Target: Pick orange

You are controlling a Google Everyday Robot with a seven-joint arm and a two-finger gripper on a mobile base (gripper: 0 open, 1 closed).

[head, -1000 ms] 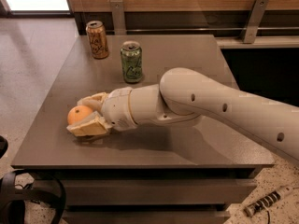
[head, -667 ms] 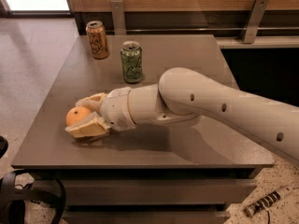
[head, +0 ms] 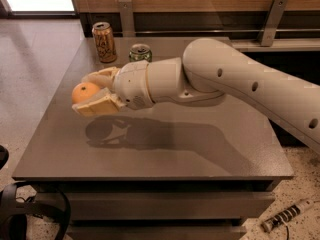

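Note:
The orange (head: 84, 92) is a round orange fruit held between the two cream fingers of my gripper (head: 91, 94), above the left part of the grey table (head: 165, 149). The gripper is shut on it, one finger (head: 97, 106) below and in front, the other behind. The orange hangs clear of the tabletop, and its shadow lies on the table below. My white arm (head: 235, 79) reaches in from the right.
An orange-brown drink can (head: 104, 42) stands at the table's back left. A green can (head: 140, 52) stands beside it, partly behind my wrist. A wooden wall with metal brackets runs behind the table. Cables lie on the floor at the lower left and lower right.
The gripper has lifted the orange off the tabletop; it now hangs above the table with a shadow beneath it.

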